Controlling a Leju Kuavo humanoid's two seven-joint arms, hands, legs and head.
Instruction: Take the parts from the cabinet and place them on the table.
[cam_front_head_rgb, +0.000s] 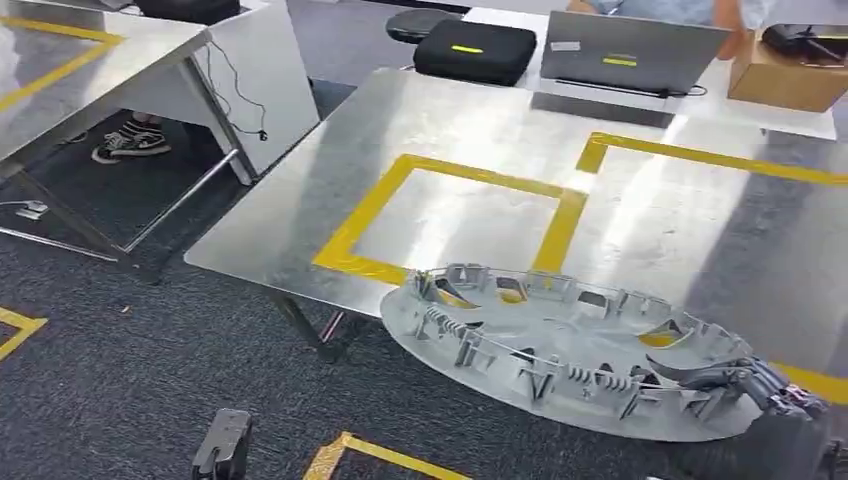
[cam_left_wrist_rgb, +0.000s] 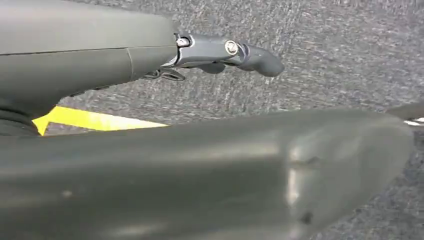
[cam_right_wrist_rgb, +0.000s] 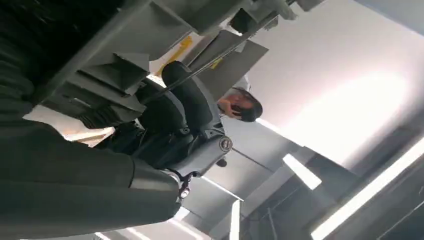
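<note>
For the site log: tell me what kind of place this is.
Probably a robotics test lab or workshop. Steel tables carry yellow taped placement squares, a laptop and a black equipment case sit on a desk beyond, and the right hand holds a grey round plastic part.

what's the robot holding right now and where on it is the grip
The right hand grips the round grey plastic part at its rim, on the edge nearest the robot's right. The left hand holds nothing.

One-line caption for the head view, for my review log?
Right hand holds a grey round part over the near edge of the steel table, beside a yellow-taped square.
</note>
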